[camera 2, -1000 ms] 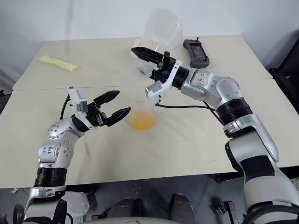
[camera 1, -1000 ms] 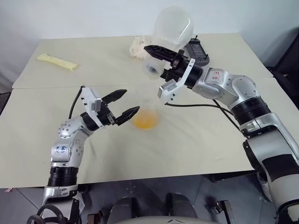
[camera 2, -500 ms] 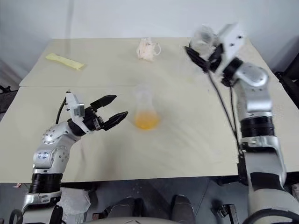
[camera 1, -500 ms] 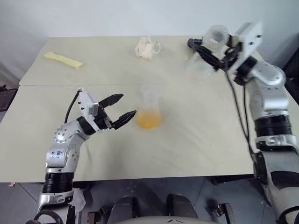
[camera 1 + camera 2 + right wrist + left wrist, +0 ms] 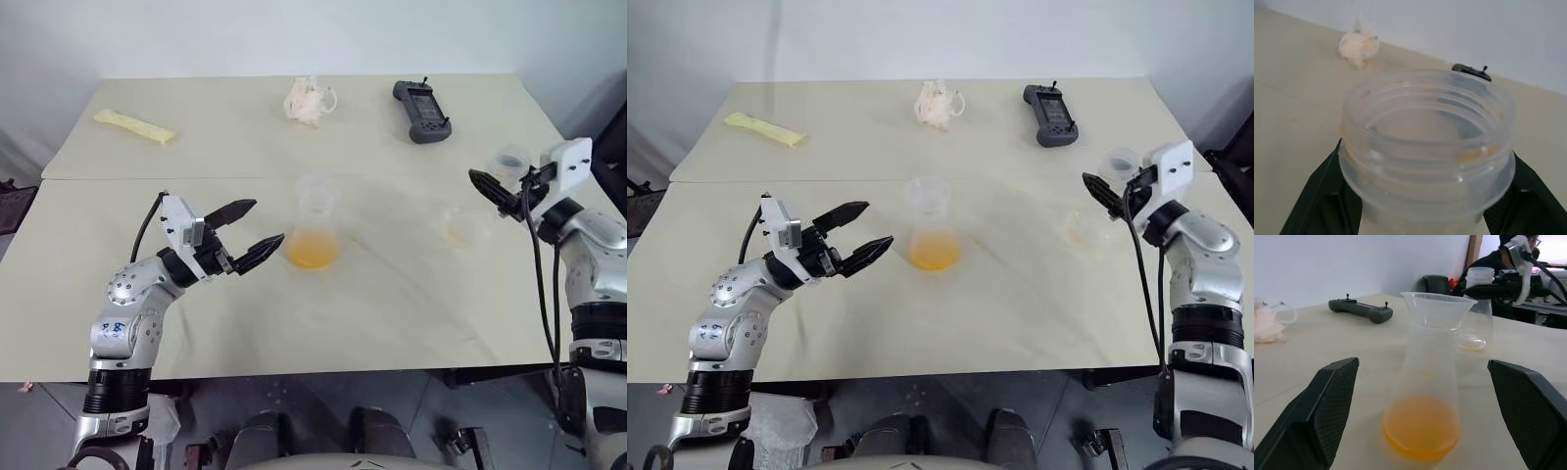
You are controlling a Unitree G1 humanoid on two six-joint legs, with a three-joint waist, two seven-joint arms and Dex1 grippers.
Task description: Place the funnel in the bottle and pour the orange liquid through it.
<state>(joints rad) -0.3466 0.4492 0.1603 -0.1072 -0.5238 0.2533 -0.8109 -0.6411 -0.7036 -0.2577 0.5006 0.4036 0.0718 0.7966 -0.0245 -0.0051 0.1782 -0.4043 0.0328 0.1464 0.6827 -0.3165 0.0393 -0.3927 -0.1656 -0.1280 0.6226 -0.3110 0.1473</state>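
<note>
Tool check: right tool [image 5: 493,188] opening around the ribbed neck of the large bulbous clear flask [image 5: 460,227], out at the right edge of the pale surface [image 5: 392,313], well apart from everything else. Hard to say whether the base touches down yet. Just a faint orange film left inside, so judged as emptied and being parked.

To do this well: keep the neck upright, lower straight until the base sits flat, then open and back off along the neck line, no sideways drag.

Over to the left tool [image 5: 263,223]: spread wide, holding nothing, hovering just beside the small clear conical bottle [image 5: 313,230] at the centre. Small transparent plastic funnel [image 5: 316,191] seated in its neck, orange liquid [image 5: 313,250] pooled in the bottom.

Worth keeping that left tool close as a guard without nudging; light bottle, top-heavy with the funnel, probably easy to tip.
</note>
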